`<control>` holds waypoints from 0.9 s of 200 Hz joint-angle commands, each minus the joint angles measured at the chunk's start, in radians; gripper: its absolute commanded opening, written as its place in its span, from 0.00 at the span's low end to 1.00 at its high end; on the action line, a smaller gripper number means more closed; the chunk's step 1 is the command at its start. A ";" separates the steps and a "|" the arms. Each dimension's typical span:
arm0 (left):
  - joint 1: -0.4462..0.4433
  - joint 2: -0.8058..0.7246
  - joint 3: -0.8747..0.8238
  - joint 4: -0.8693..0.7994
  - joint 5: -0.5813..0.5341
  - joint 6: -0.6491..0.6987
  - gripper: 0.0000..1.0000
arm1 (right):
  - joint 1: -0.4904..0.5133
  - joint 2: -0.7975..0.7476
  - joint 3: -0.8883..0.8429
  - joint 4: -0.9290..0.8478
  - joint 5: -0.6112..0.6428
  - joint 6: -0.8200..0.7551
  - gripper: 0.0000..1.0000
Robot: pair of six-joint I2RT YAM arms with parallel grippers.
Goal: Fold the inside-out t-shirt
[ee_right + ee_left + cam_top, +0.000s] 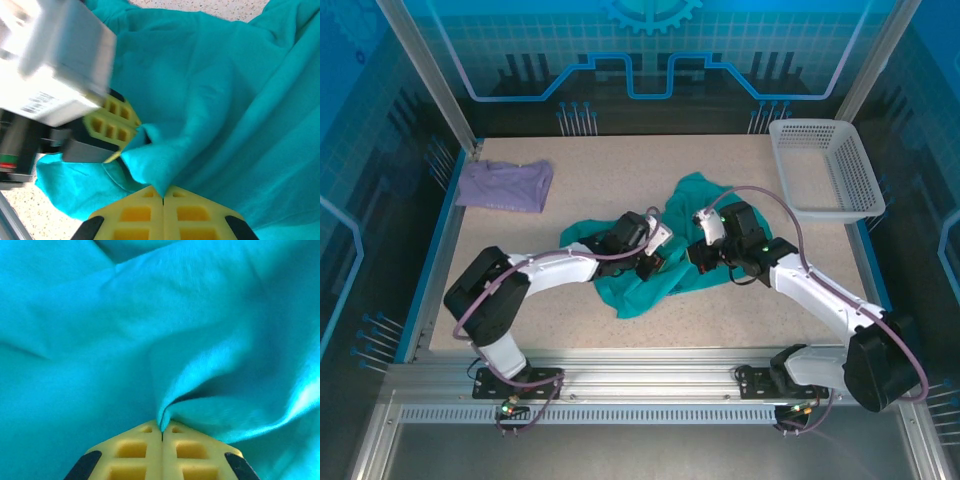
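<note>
Teal-green cotton t-shirt (692, 205): lies unfolded in a crumpled, irregular heap near the middle of the speckled beige counter (620, 160), its cloth heavily creased, with two small ridges drawn up into tight pinched folds near its centre.

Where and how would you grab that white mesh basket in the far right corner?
Probably take the white mesh basket by its near rim, coming straight down from above, with one pincer finger inside the wall and one outside. It stands upright and open-topped, its mesh walls look thin enough to pinch, and that side lies nearest the robot.
</note>
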State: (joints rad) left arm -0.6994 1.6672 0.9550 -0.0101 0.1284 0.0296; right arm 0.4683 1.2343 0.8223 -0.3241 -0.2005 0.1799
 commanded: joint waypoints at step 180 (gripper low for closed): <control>0.040 -0.426 -0.133 -0.021 0.088 -0.457 0.00 | 0.353 -0.157 -0.123 0.082 0.520 0.046 0.71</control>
State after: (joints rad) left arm -0.6590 1.2877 0.8284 -0.0124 0.1997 -0.4034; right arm 0.8124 0.9977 0.7048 -0.3260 0.1398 0.2565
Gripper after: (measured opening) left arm 0.053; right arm 0.655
